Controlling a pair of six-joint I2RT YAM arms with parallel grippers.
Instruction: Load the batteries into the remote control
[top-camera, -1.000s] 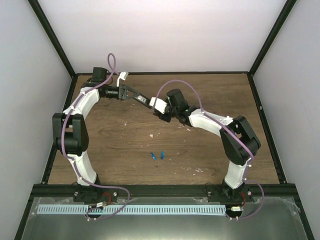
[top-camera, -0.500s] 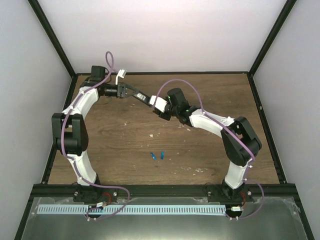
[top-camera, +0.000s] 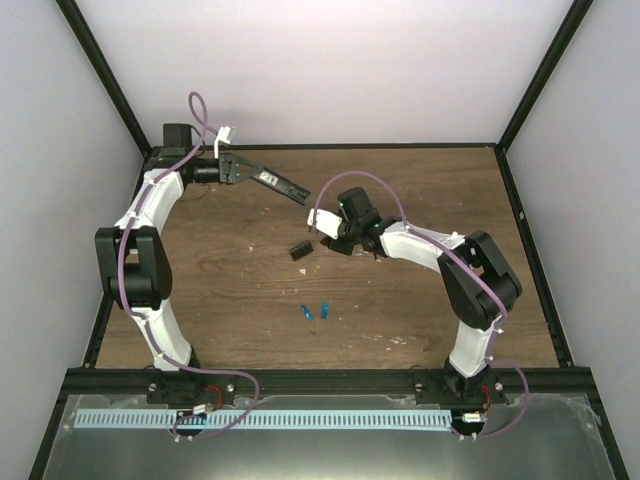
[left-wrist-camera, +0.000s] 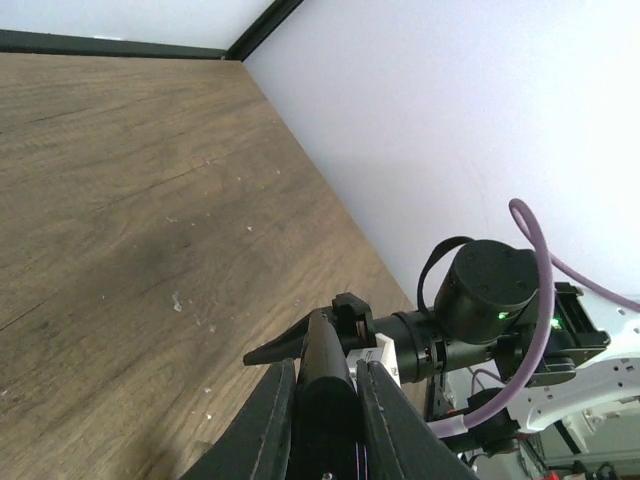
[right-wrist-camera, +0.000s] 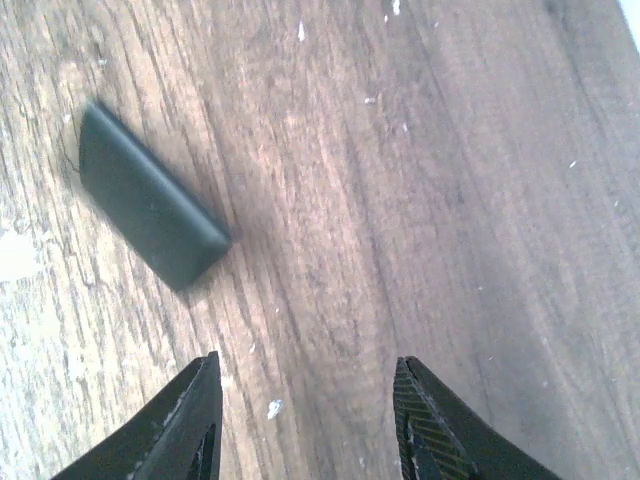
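the left gripper (left-wrist-camera: 326, 385) is clenched on the remote (top-camera: 272, 181), holding it above the far left of the table (top-camera: 430, 190). the right gripper (right-wrist-camera: 305, 400) is spread and empty, hanging near the black cover (right-wrist-camera: 150, 210), which is falling toward the wood. the batteries (top-camera: 307, 313) lie side by side nearer the arm bases.
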